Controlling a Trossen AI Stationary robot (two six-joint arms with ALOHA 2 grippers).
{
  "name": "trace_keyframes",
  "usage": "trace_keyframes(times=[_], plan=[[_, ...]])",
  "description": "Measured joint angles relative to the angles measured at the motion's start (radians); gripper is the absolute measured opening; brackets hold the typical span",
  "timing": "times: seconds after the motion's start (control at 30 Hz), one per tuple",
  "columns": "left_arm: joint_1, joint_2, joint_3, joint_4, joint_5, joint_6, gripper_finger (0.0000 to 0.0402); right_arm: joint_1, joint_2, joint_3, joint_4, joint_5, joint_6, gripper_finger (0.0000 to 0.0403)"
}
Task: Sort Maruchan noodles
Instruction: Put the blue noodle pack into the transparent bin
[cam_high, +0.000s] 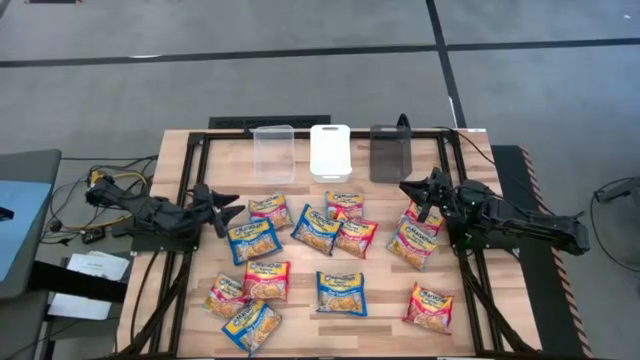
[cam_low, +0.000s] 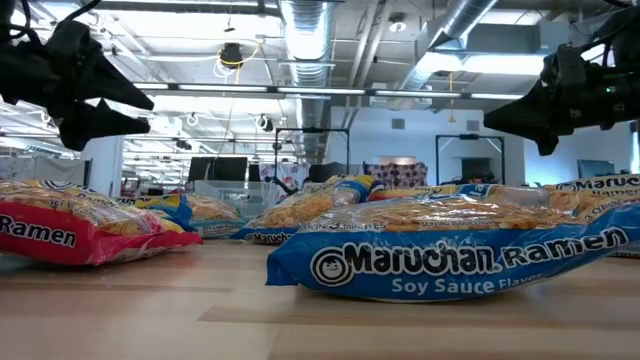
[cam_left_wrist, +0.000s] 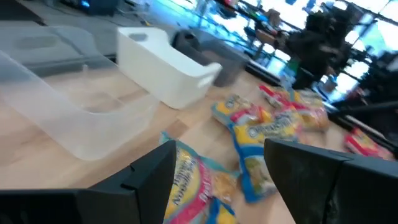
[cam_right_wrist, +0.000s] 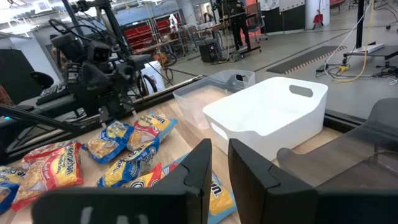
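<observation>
Three small rectangular bins stand in a row at the upper middle of the high view, on the far edge of the pale wooden surface: a clear plastic bin on the left, a white plastic bin in the centre, a dark smoky bin on the right. All three look empty from above.

The small flat square Maruchan noodle packets lie scattered over the middle and lower part of the surface, none in a bin. A blue-and-yellow packet and a red-and-yellow packet lie just beside the left end effector. A red-and-yellow packet lies partly under the right end effector, with another red-and-yellow one just below it in the frame. A loose cluster of three overlapping packets sits at centre, below the white bin.

The left arm reaches in from the left edge, its end effector well above the surface, pointing right, with its two dark fingers spread wide and nothing between them. The right arm comes in from the right edge, its end effector aimed toward the dark bin; its fingers stand close together with a narrow gap, holding nothing.
</observation>
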Motion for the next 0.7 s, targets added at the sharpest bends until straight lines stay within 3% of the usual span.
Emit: trace_keyframes(times=[0.3, 0.7], plan=[[0.000, 0.000, 0.156, -0.005, 0.001, 0.095, 0.0235, 0.000, 0.000, 0.000, 0.000, 0.000, 0.000, 0.0081], [0.000, 0.055, 0.400, -0.173, -0.001, 0.115, 0.0235, 0.000, 0.000, 0.000, 0.000, 0.000, 0.000, 0.0081]])
